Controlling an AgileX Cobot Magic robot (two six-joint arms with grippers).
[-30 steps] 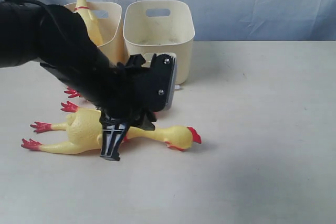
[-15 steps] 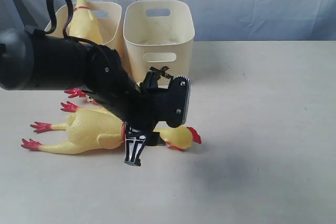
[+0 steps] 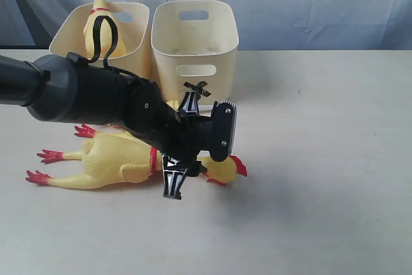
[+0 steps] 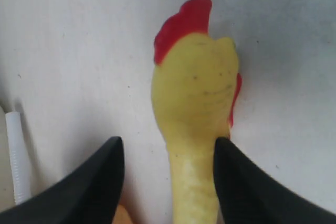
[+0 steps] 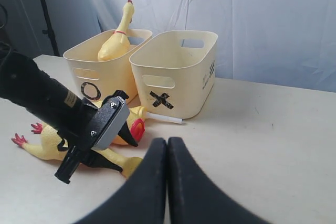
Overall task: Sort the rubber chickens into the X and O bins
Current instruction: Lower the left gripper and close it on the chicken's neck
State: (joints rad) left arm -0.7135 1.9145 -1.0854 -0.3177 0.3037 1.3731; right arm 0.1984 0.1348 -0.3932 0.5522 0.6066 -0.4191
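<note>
At the left rear of the surface [image 3: 322, 159], the O bin [image 3: 69, 38] holds one standing chicken [image 3: 102, 27], its neck poking above the rim. Just in front of that bin, the lying chicken [image 3: 112, 162] stretches across the exterior view. Its red feet are at the left and its head at the right, so its long axis runs side to side. A third chicken [image 3: 84, 131] lies behind it, mostly hidden by the left arm; only a red foot and a bit of yellow show.

The left gripper [image 3: 175, 178] has its tips down at the lying chicken's neck, just short of the head. Seen from the wrist, it is part open, one finger on each side of the neck and set across the long axis. Whether either finger touches the rubber I cannot tell.

Behind and to the right stands the X bin [image 3: 193, 37]; no chicken shows in it. The right gripper [image 5: 167, 148], pressed together and holding nothing, hangs well apart on the right. The left arm is plainly the nearer one, and the coming move likely turns on closing squarely on that thin neck.
</note>
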